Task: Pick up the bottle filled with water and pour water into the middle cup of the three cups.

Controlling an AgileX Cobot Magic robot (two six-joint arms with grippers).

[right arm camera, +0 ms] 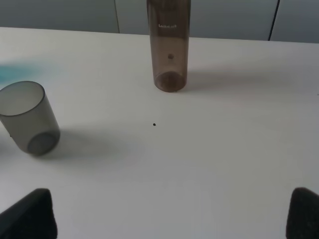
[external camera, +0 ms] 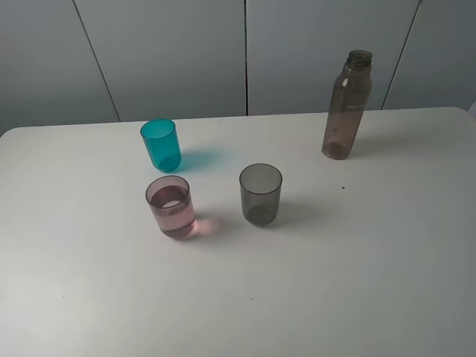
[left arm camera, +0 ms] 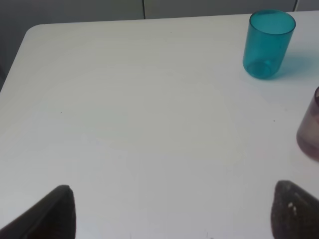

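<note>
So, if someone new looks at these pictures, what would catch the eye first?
Probably the translucent teal plastic tumbler, the brightest thing, at the back left of the white table. Next, the tall smoky pinkish-brown plastic bottle standing upright at the back right. Then the translucent pink tumbler, holding liquid, with a smoky grey tumbler to its right.

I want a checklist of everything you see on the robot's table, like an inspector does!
Surface: white table, one tiny dark speck.
Job's things: bottle upright at the back right, no cap; pink cup with water in it; teal cup behind it; grey cup to its right, looks empty.
Clutter: nothing seen.
Grippers: left gripper and right gripper both open, fingers holding nothing.
Cables: nothing seen.
Surroundings: grey panelled wall.
</note>
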